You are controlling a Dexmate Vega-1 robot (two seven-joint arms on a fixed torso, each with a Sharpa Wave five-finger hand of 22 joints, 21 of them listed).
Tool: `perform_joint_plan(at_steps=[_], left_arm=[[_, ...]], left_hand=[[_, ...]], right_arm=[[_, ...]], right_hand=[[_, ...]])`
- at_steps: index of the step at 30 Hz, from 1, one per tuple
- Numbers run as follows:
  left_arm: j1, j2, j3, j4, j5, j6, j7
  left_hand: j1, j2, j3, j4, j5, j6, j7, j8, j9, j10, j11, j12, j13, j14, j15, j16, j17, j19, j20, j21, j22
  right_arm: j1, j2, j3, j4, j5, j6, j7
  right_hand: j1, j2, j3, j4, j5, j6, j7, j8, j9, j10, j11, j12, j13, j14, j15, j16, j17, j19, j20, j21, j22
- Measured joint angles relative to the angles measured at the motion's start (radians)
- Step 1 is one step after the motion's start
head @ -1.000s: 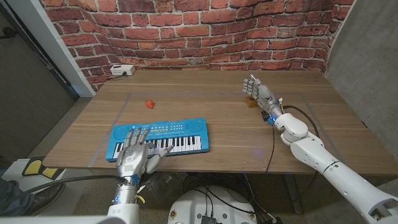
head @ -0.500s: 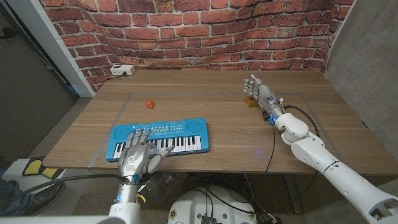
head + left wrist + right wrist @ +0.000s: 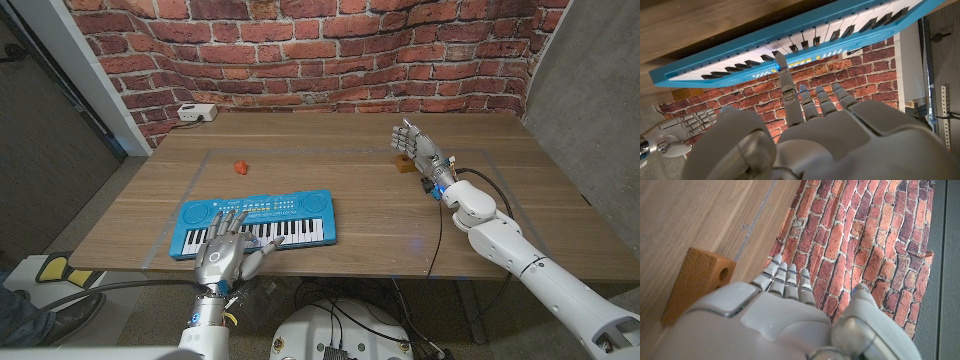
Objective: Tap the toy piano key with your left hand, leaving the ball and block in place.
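**Left hand over the toy piano's near edge, ball and block apart on the table**

Brick wall backs one wooden table [image 3: 360, 190], on which the head view counts one toy piano [image 3: 258, 222], one ball [image 3: 241, 167], one block [image 3: 401, 163] and one white box [image 3: 196, 113] with a cable at the far left edge. Taking the toy piano as the landmark: it lies near the table's front edge, left of centre. The left hand [image 3: 225, 253] hangs over its near left part, fingers [image 3: 228, 222] spread apart and holding nothing. The small red ball sits behind the piano, well apart from it. The orange-brown block lies far to the piano's right and further back, with the right hand [image 3: 418, 148] just beside it, fingers straight and close together, empty.

The left wrist view shows what the head view cannot: one extended fingertip [image 3: 780, 61] reaching to the white keys, the others held back short of them. Whether it presses a key is hard to tell. The right wrist view shows a round hole in the block's [image 3: 696, 281] side; the right hand's fingers [image 3: 785, 280] lie beside it. Whether they touch is not clear. The head view partly hides the block behind that hand.
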Motion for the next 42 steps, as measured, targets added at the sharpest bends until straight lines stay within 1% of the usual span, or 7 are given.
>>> perform_joint_plan(at_steps=[5,9,20,22,26,35,42], left_arm=[[-0.004,0.003,0.005,0.000,-0.009,0.004,0.003],[-0.008,0.005,0.009,0.001,-0.015,0.007,0.005],[-0.024,0.009,0.023,0.005,-0.034,0.012,0.007],[-0.028,0.009,0.026,0.007,-0.037,0.012,0.007],[-0.032,0.011,0.029,0.009,-0.046,0.013,0.004],[-0.033,0.017,0.030,0.008,-0.066,0.020,0.003],[-0.030,0.020,0.032,0.007,-0.079,0.027,0.007]], left_hand=[[0.000,0.000,-0.003,0.003,0.000,0.004,0.004,0.000,0.000,0.005,-0.005,0.000,0.000,0.008,0.000,0.000,0.000,0.000,0.000,0.000,0.000],[-0.009,0.009,-0.004,0.004,0.000,0.006,0.006,-0.004,0.000,0.005,-0.005,0.000,0.000,0.008,0.000,0.000,0.000,0.000,0.000,0.000,0.000],[-0.006,0.011,-0.008,0.000,0.003,0.012,0.007,-0.008,0.000,0.012,-0.002,0.000,0.000,0.014,0.000,0.000,0.000,0.000,0.000,0.000,0.000],[0.004,0.001,-0.008,0.000,0.003,0.018,0.007,-0.008,0.000,0.012,-0.002,0.000,0.000,0.014,0.000,0.000,0.000,0.000,0.000,0.000,0.000],[0.008,0.005,-0.008,0.000,0.003,0.018,0.007,-0.008,0.000,0.016,0.002,0.000,0.000,0.020,-0.005,0.000,0.000,0.000,0.000,0.000,0.000],[0.008,0.005,-0.008,0.000,0.003,0.018,0.007,-0.015,0.000,0.025,0.000,0.000,0.000,0.029,-0.004,0.000,0.000,0.002,0.002,0.000,0.000],[0.005,0.021,-0.008,0.000,0.003,0.018,0.007,-0.017,-0.002,0.025,0.000,0.000,0.000,0.030,-0.005,0.000,0.000,0.006,0.006,0.000,0.000]], right_arm=[[0.003,0.000,-0.001,0.002,0.001,0.000,0.002],[0.005,0.000,-0.003,0.005,0.002,-0.002,0.003],[0.016,0.003,-0.007,0.015,0.005,-0.011,0.011],[0.017,0.003,-0.007,0.015,0.005,-0.014,0.011],[0.018,0.002,-0.007,0.015,0.006,-0.018,0.011],[0.022,0.006,-0.010,0.018,0.011,-0.025,0.011],[0.024,0.008,-0.014,0.020,0.012,-0.029,0.012]], right_hand=[[0.000,0.000,0.000,0.000,0.000,0.000,0.000,0.000,0.000,0.000,0.000,0.000,0.000,0.000,0.000,0.000,0.000,0.000,0.000,0.000,0.000],[0.000,0.000,0.000,0.000,0.000,0.000,0.000,0.000,0.000,0.000,0.000,0.000,0.000,0.000,0.000,0.000,0.000,0.000,0.000,0.000,0.000],[0.000,0.000,0.000,0.000,0.000,0.000,0.000,0.000,0.000,0.000,0.000,0.000,0.000,0.000,0.000,0.000,0.000,0.000,0.000,0.000,0.000],[-0.002,0.002,0.000,0.000,0.000,0.000,0.000,0.000,0.000,0.000,0.000,0.000,0.000,0.000,0.000,0.000,0.000,0.000,0.000,0.000,0.000],[-0.004,0.004,0.004,-0.004,0.000,0.000,0.000,0.000,0.000,0.000,0.000,0.000,0.000,0.000,0.000,0.000,0.000,0.000,0.000,-0.001,0.005],[-0.004,0.004,0.004,-0.004,0.000,0.000,0.000,0.000,0.000,0.000,0.000,0.000,0.000,0.000,0.000,0.000,0.000,0.000,0.000,-0.006,0.005],[-0.004,0.004,0.004,-0.004,0.000,0.006,0.006,0.000,0.000,0.000,0.000,0.000,0.000,0.000,0.000,0.000,0.000,0.000,0.000,-0.006,0.005]])
